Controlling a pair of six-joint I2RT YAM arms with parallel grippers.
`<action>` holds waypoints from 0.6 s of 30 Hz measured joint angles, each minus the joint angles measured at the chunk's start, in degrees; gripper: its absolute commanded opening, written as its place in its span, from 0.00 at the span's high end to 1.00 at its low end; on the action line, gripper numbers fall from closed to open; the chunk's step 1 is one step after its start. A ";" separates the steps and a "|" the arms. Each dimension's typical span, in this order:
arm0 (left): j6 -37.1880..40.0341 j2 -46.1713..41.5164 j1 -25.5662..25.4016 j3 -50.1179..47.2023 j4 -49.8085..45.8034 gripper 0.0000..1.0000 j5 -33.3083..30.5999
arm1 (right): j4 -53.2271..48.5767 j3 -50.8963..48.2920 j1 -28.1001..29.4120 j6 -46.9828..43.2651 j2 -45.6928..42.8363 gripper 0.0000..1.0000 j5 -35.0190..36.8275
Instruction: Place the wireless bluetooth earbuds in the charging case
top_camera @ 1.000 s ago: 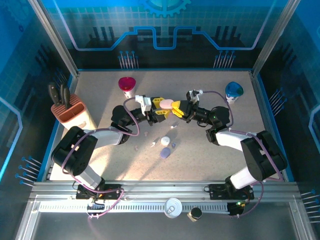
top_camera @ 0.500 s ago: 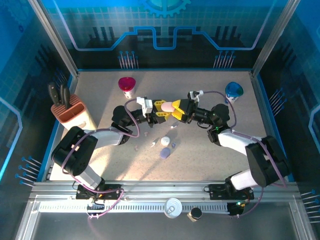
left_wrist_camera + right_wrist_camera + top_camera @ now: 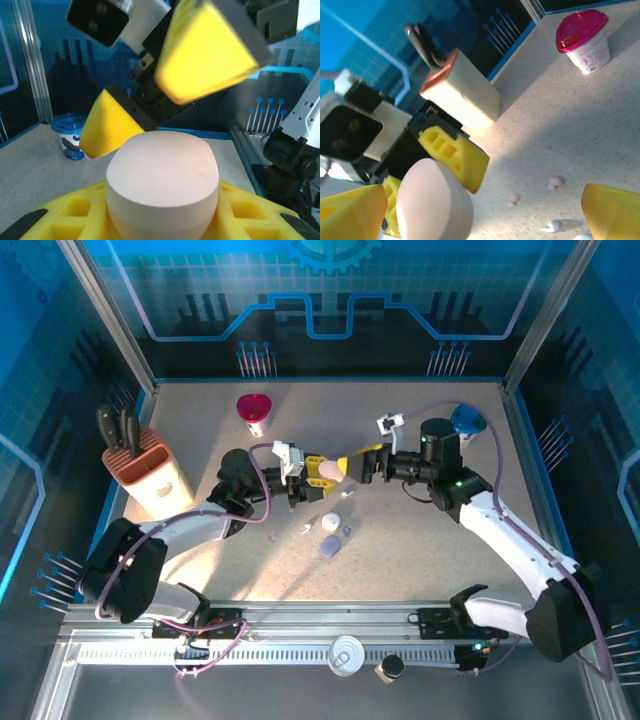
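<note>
Holding the case [image 3: 329,470] off the table [image 3: 420,540], the left gripper [image 3: 314,473] is clamped on it, probably to steady it for opening. Right gripper [image 3: 360,465] faces it, jaws wide apart. Earbuds [image 3: 306,528] lie loose below, none inserted.

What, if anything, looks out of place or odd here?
Nothing looks damaged. The earbuds lie scattered loose on the table rather than sitting in a case, while the left gripper holds a pink case away from them.
</note>
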 measured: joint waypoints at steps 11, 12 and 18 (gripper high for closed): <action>0.83 -2.60 0.28 -0.44 -7.45 0.62 2.08 | -12.87 3.02 6.84 -25.49 -0.28 0.00 9.29; 1.03 -2.60 0.28 -0.50 -7.56 0.62 2.05 | -12.90 3.02 6.75 -25.55 -0.28 0.00 9.68; 2.71 -2.62 0.50 -1.33 -7.85 0.62 2.05 | -11.65 2.84 4.39 -22.58 -1.20 0.01 9.73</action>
